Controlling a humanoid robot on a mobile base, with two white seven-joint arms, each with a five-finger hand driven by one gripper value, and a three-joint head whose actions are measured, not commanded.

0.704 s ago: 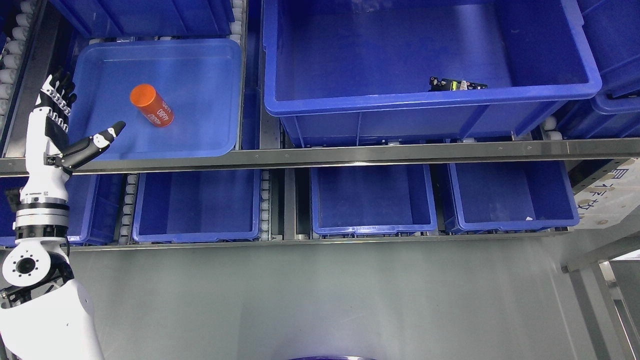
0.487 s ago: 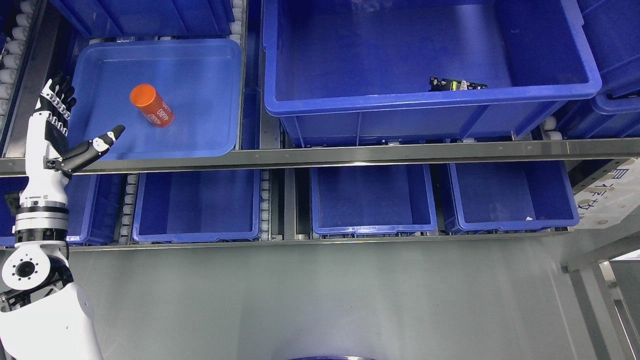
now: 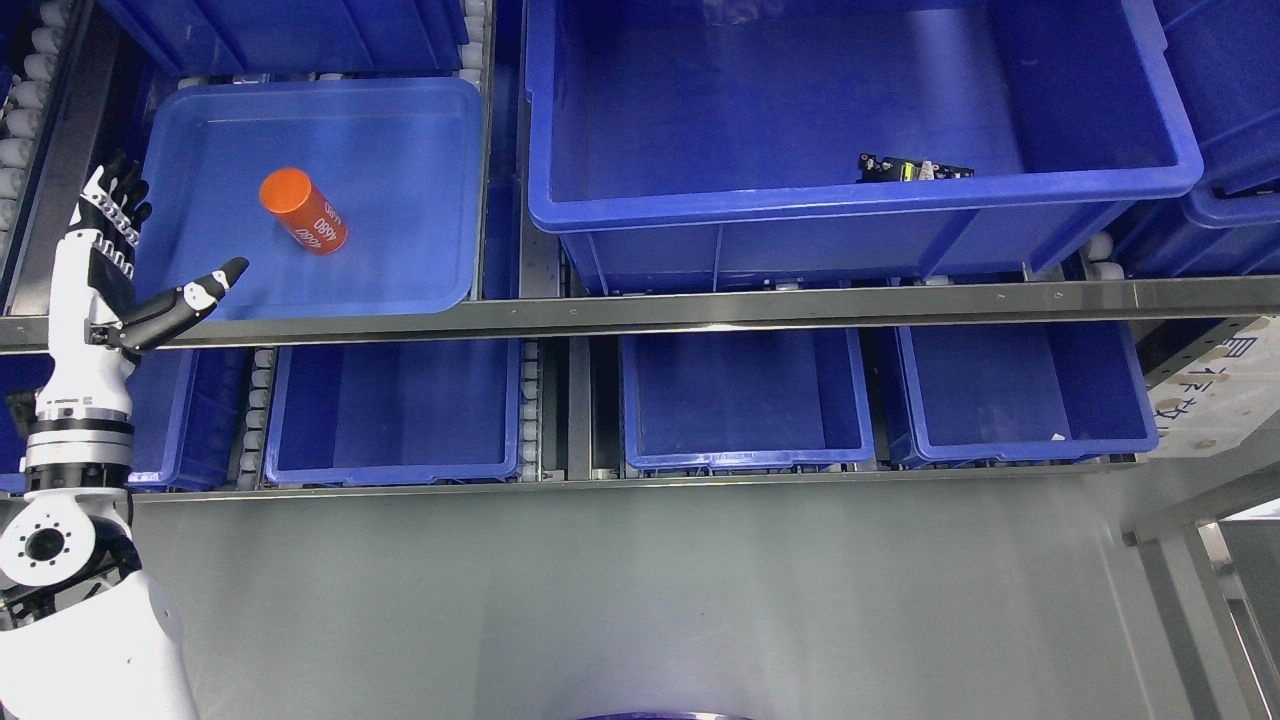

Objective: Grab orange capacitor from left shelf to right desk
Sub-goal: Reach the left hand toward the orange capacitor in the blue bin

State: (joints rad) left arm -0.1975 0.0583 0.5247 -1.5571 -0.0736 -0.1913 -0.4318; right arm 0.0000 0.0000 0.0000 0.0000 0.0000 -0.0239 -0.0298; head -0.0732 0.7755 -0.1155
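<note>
Fingers: left hand (image 3: 105, 270) spread and holding nothing; the four fingers (image 3: 112, 195) point up along the tray's left wall, the thumb (image 3: 190, 293) juts out to the right over the tray's near-left corner. No right hand shows.

Orange capacitor (image 3: 303, 212): standing upright on the tray floor, up and to the right of the thumb tip, near it but apart. Flat round end faces up; white print runs along the barrel.

Handling, as a judgement: a rigid, smooth-sleeved cylinder, likely light for its bulk and stiff enough to take a firm squeeze. The glossy sleeve looks slippery, and on end it may tip over on the slick floor if nudged off-centre.

Where to hold: across the middle of the barrel, thumb on one long side and fingers on the other, clear of the flat end.

Shallow blue tray (image 3: 410, 290): moulded plastic, low walls, rounded corners, glossy floor; just right of the fingers.

Deep blue bin (image 3: 870, 205): further right, thick rim, holding a small dark circuit part (image 3: 915, 169) against its near wall.

Shelf rail (image 3: 700, 305): brushed metal, running right from below the thumb.

Lower blue bins (image 3: 745, 460): below the rail, same plastic.

Floor (image 3: 640, 600): grey, matt.
</note>
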